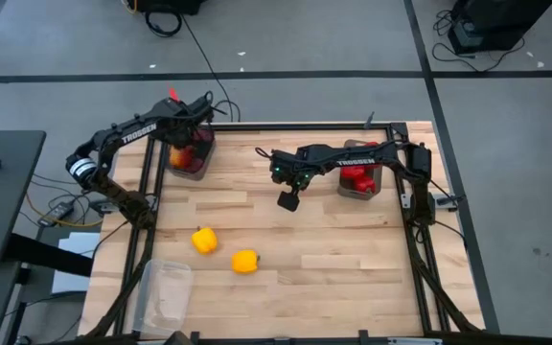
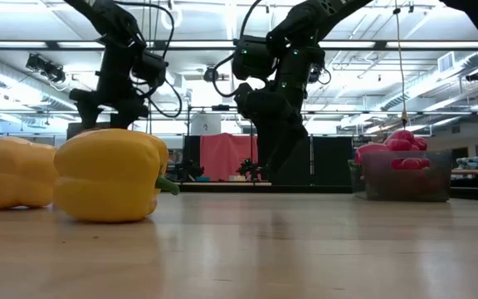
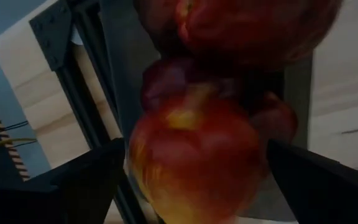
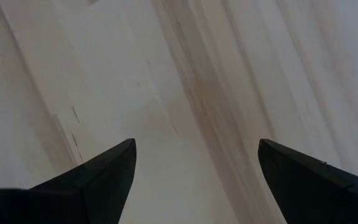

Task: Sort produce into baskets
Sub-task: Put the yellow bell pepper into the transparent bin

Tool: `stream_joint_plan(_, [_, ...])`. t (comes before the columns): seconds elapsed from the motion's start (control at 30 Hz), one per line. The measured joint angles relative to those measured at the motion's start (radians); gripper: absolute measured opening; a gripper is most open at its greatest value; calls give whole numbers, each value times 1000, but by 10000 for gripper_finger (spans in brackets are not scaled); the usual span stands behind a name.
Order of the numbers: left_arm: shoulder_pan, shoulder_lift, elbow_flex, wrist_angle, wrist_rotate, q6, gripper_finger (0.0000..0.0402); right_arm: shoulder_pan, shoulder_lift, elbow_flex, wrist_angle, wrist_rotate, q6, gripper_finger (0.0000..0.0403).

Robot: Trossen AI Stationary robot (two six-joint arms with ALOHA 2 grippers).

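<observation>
On the bench [image 1: 333, 249], two yellow peppers [image 1: 204, 240] [image 1: 245, 261] lay unsorted at seven o'clock, near the clear tub [image 1: 166, 292]. My right hand [image 1: 288, 199] hung at centre, spread and empty. At eleven, my left hand [image 3: 191, 180] hovered spread over the dark tub [image 1: 191, 153], a red apple [image 3: 194, 155] between its fingers. I judged that drop nearly finished; next, my right had to reach a yellow pepper.
</observation>
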Motion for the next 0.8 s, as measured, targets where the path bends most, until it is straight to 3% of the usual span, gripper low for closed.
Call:
stream_joint_plan(0.2, [-3,-11,16,-1,-34,65,397,0,0,0,1,0,20,346])
stream_joint_plan(0.43, [-63,-118,125,0,-27,195,397,14,-34,0,33,-11,80,346])
stream_joint_plan(0.6, [-179,-226,141,1,146,261,394,41,-110,0,118,-50,77,346])
stream_joint_plan(0.8, [-449,-299,141,6,288,236,392,107,-210,-15,202,-68,47,346])
